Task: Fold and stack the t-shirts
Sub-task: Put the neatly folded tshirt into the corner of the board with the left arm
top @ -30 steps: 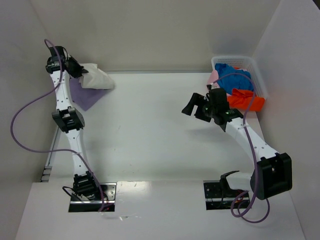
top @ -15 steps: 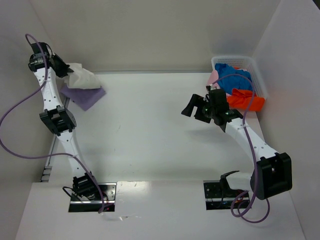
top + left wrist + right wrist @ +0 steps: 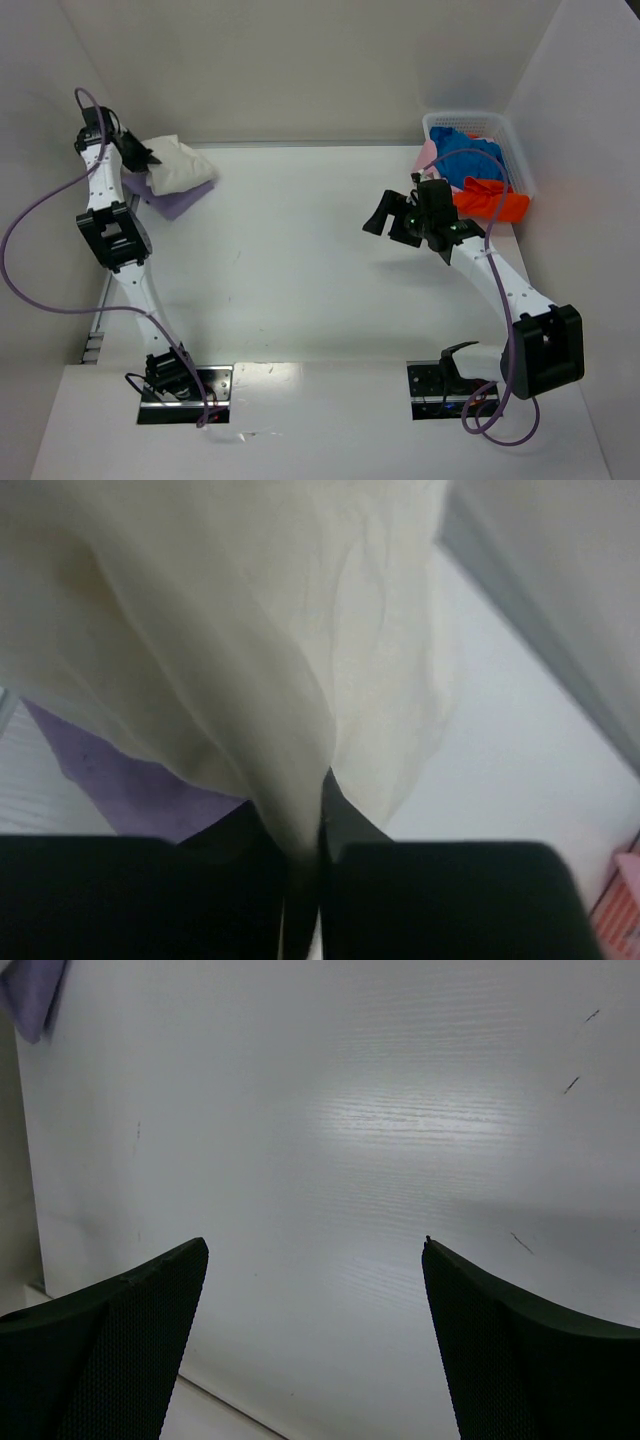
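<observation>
My left gripper (image 3: pixel 140 158) is shut on the off-white t-shirt (image 3: pixel 180 165) at the far left of the table. The shirt is bunched and lies over the folded lavender t-shirt (image 3: pixel 178 203). In the left wrist view the off-white cloth (image 3: pixel 250 630) fills the frame, pinched between my fingers (image 3: pixel 345 825), with lavender cloth (image 3: pixel 120 780) below. My right gripper (image 3: pixel 385 212) is open and empty, hovering above the table right of centre; its wrist view shows bare table between the fingertips (image 3: pixel 160 1280). Blue (image 3: pixel 465 155), orange-red (image 3: pixel 490 200) and pale pink (image 3: pixel 428 152) t-shirts lie in the basket.
A white mesh basket (image 3: pixel 512 140) stands at the far right corner against the right wall. Walls close in the table at the back and both sides. The lavender shirt's corner shows in the right wrist view (image 3: pixel 30 995).
My left gripper has swung back right and lowered, laying the off-white shirt over the lavender one. The right arm has barely moved.
</observation>
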